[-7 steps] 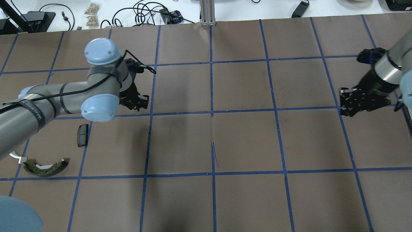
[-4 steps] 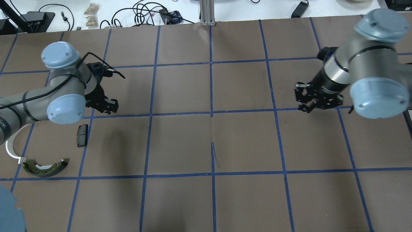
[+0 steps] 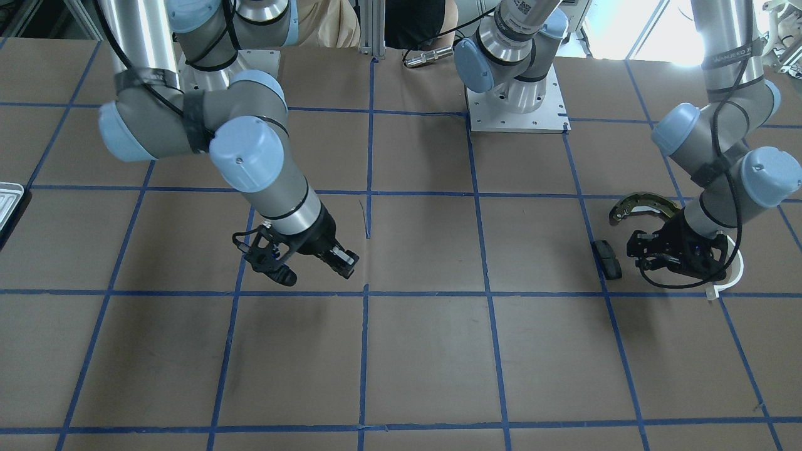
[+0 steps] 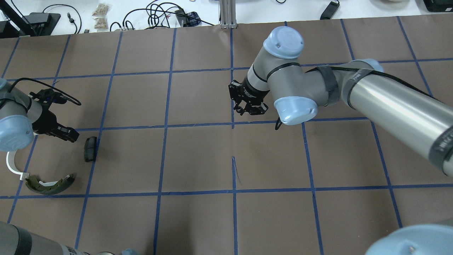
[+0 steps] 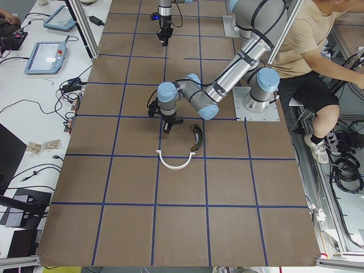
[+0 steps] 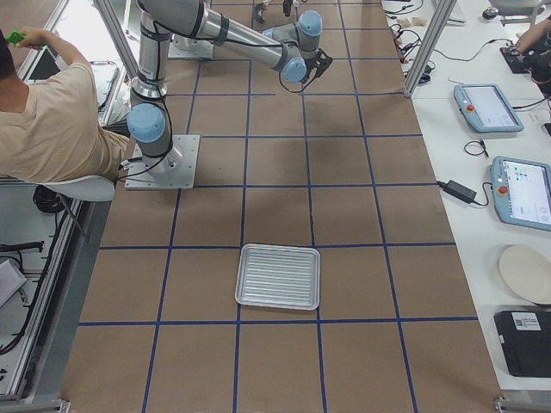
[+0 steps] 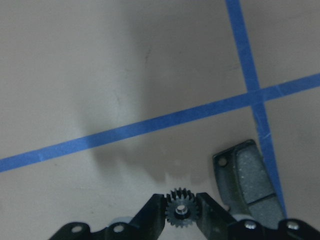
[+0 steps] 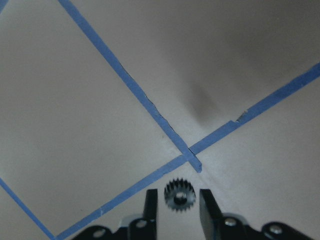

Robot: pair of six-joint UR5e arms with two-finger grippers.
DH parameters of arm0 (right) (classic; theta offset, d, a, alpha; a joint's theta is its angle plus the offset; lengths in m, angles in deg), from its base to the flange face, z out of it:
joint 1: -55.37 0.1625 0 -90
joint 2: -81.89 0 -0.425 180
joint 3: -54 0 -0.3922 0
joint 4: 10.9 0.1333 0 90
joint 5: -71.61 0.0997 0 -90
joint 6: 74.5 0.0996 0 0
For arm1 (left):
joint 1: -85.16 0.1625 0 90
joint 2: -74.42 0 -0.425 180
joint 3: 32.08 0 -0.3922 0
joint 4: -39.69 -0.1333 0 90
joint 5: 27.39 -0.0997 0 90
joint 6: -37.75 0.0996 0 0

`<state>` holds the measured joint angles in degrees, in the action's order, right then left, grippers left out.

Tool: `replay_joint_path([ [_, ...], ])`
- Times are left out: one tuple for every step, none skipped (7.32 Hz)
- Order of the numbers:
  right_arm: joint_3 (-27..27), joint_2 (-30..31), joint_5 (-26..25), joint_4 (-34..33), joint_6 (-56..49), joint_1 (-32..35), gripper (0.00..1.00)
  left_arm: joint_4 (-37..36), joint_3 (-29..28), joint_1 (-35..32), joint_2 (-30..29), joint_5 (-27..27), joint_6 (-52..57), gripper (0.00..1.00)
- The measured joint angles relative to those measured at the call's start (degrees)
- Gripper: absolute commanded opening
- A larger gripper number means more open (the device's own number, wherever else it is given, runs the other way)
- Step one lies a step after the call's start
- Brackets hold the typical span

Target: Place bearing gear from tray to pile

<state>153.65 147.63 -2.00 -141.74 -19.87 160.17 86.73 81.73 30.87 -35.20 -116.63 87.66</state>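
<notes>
My left gripper [image 4: 69, 135] is shut on a small dark bearing gear [image 7: 180, 212], low over the mat just left of the black pad [image 4: 91, 148] [image 7: 247, 177]. The pile lies around it: the olive brake shoe [image 4: 49, 184] [image 3: 639, 207] and the white plastic arc [image 4: 12, 164] [image 5: 173, 162]. My right gripper [image 4: 249, 109] [image 3: 279, 270] hovers over the table's middle near a blue tape crossing, with a second bearing gear [image 8: 178, 194] between its fingertips. The silvery ribbed tray [image 6: 277, 275] sits at the right end with nothing in it.
The brown mat carries a grid of blue tape lines [image 4: 233, 124]. Cables and small items lie along the white far edge [image 4: 159, 16]. A person sits beside the arm bases [image 5: 307, 62]. Tablets rest on the side benches [image 6: 486, 107].
My right arm has swept from the far right to the table's middle with its gear. My left arm has moved left and nearer, down beside the black pad.
</notes>
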Motion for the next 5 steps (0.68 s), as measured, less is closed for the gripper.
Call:
replay_joint_path([
  [-0.6,-0.9,0.0,-0.3,0.5,0.5,1.00,-2.2,0.0,0.2,-0.5,0.1,0.3,0.96],
  [-1.0,-1.2,-0.3,-0.4,0.2,0.6,1.00,-3.2,-0.2,-0.2,-0.2,0.1,0.3,1.00],
  [-1.9,-1.1,-1.0,-0.2,-2.1,0.4,1.00,-3.5,-0.7,-1.2,0.8,0.0,-0.1,1.00],
  [-4.1,-0.8,-3.4,1.9,-6.3,-0.4,1.00,-3.1,-1.2,-3.3,1.9,0.0,-1.4,1.00],
  [-7.9,-0.1,-6.6,7.3,-10.9,-1.7,1.00,-1.8,-2.0,-6.4,2.9,0.0,-4.4,1.00],
])
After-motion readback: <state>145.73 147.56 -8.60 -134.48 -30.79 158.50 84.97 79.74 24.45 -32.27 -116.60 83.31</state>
